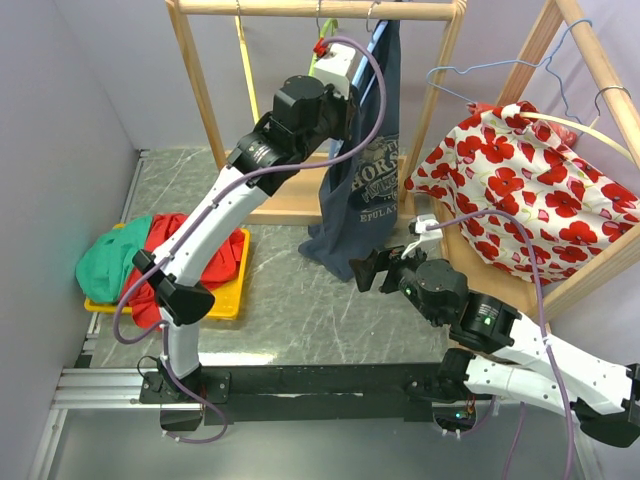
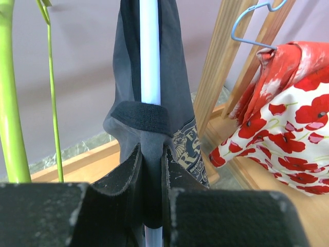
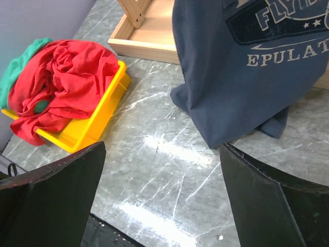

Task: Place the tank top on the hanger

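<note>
The navy tank top (image 1: 362,180) hangs from the wooden rack's top rail, its hem resting on the table. In the left wrist view its fabric (image 2: 177,77) wraps a pale blue-white bar of the hanger (image 2: 150,51). My left gripper (image 1: 360,52) is raised at the rail. Its jaws (image 2: 151,152) are shut on the tank top's strap with the hanger bar inside. My right gripper (image 1: 365,272) is open and empty, well above the table just in front of the tank top's hem (image 3: 231,92). In the right wrist view the right gripper (image 3: 162,154) has bare table between its fingers.
A yellow tray (image 1: 232,290) with red and green garments sits at the left and shows in the right wrist view (image 3: 97,123). A lime green hanger (image 2: 10,103) and a yellow hanger (image 1: 243,60) hang on the rack (image 1: 300,8). A poppy-print garment (image 1: 530,180) and another thin light blue hanger (image 1: 490,68) lie at the right.
</note>
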